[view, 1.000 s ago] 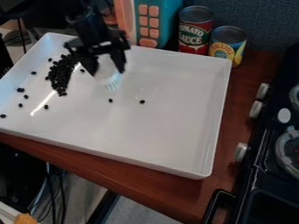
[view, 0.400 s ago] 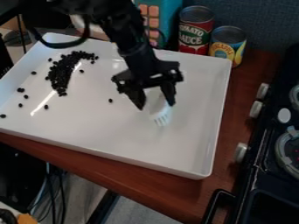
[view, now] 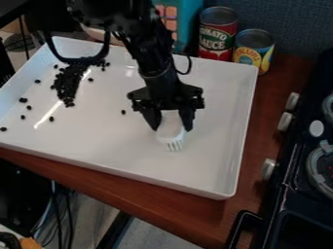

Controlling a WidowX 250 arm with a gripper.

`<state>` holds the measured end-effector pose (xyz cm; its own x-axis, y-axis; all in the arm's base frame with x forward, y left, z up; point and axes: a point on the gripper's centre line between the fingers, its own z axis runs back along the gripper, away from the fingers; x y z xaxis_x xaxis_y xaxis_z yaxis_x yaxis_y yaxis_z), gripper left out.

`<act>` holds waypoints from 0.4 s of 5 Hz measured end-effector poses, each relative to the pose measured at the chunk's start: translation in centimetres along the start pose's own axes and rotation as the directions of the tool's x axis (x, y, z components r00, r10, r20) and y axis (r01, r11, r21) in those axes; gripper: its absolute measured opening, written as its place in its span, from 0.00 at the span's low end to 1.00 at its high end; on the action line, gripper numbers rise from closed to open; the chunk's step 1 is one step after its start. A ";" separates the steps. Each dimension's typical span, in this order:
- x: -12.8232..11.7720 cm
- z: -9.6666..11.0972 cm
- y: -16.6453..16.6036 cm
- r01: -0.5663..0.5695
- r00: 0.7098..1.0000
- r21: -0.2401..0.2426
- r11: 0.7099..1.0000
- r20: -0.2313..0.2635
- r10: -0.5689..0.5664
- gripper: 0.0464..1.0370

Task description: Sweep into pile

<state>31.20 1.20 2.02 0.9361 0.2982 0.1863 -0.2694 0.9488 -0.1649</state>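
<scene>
The robot arm (view: 151, 58) is black throughout, with chunky, angular joint housings well above its black two-finger gripper (view: 172, 130). A slimmer black forearm section runs down to just above the gripper. Out to the gripper's upper left bows a thick, smooth black cable loop (view: 104, 49); a thinner black cable (view: 189, 64) curves just above its right side. The gripper has a broad, knobbly crosspiece (view: 167, 99).

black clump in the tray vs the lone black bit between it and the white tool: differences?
Makeup: the clump is many bits crowded together; the lone bit is a single piece with bare tray around it.
Shape: the clump is long and uneven; the lone bit is a small dot.
Place: the clump is farther from the white tool; the lone bit is nearer.
Shared: both black, both on the white tray.
</scene>
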 end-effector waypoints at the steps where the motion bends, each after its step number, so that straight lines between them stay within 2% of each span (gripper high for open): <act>1: 0.5 -0.1 1.0 0.031 0.999 0.033 0.999 0.010 -0.031 0.70; 2: 1.0 0.1 3.0 0.069 0.998 0.086 0.994 -0.017 -0.068 0.70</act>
<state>31.26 4.37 1.77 0.9560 0.2310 0.1809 -0.2222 0.9726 -0.0681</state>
